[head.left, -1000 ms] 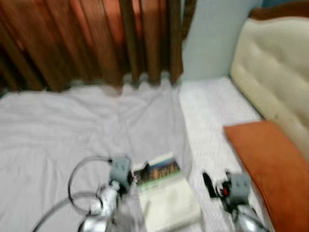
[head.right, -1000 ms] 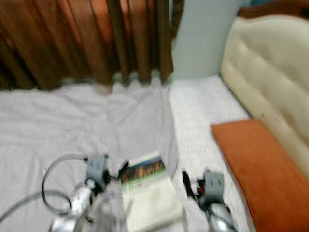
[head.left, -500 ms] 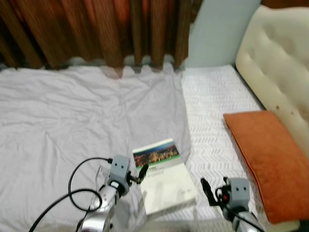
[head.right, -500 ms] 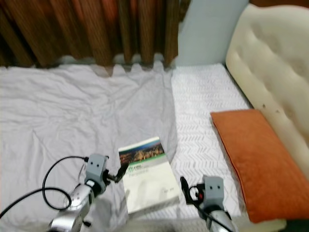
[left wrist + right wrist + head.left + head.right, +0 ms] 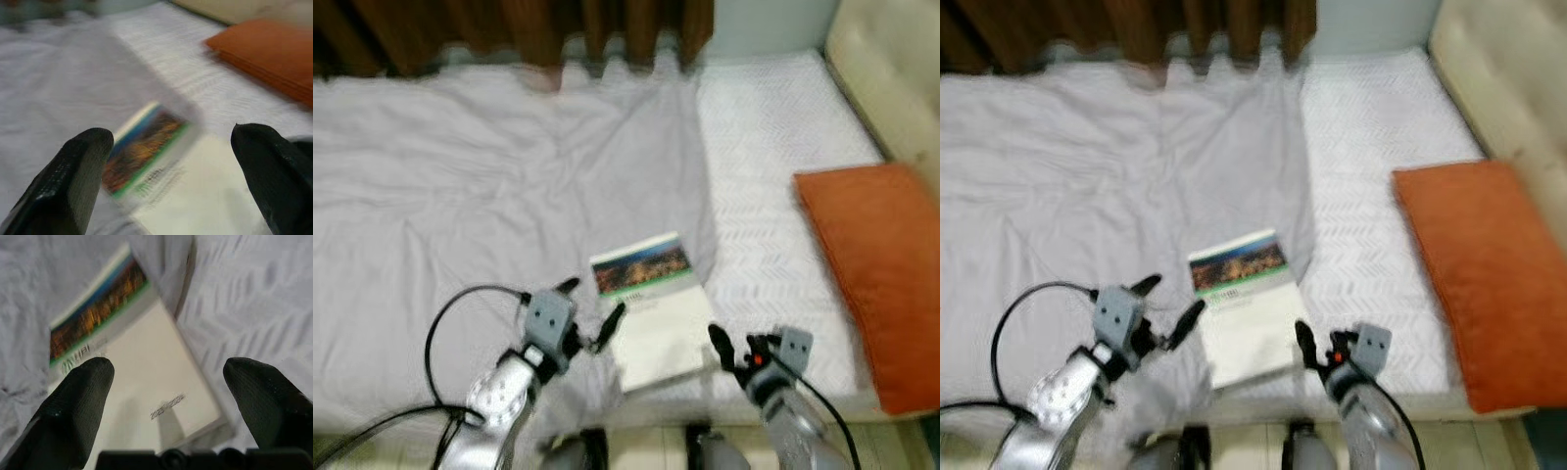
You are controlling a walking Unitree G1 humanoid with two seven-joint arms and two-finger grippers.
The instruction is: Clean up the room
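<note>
A white book (image 5: 651, 308) with a photo strip along its far end lies flat on the bed near the front edge, half on the grey sheet (image 5: 460, 176). My left gripper (image 5: 592, 304) is open just left of the book, one finger close to its left edge. My right gripper (image 5: 734, 348) is open at the book's near right corner. In the left wrist view the book (image 5: 161, 166) lies ahead between the wide-apart fingers (image 5: 73, 176). The right wrist view looks down on the book (image 5: 142, 362) between its fingers (image 5: 80, 406). Neither gripper holds anything.
An orange pillow (image 5: 876, 274) lies on the right on the white patterned mattress (image 5: 773, 137), beside a cream padded headboard (image 5: 891, 59). Brown curtains (image 5: 509, 24) hang behind the bed. My feet (image 5: 646, 450) stand on the floor at the bed's front edge.
The camera has tilted down, so the whole scene sits higher in view. The right gripper is now closer to the book, and has come up to its near right corner.
</note>
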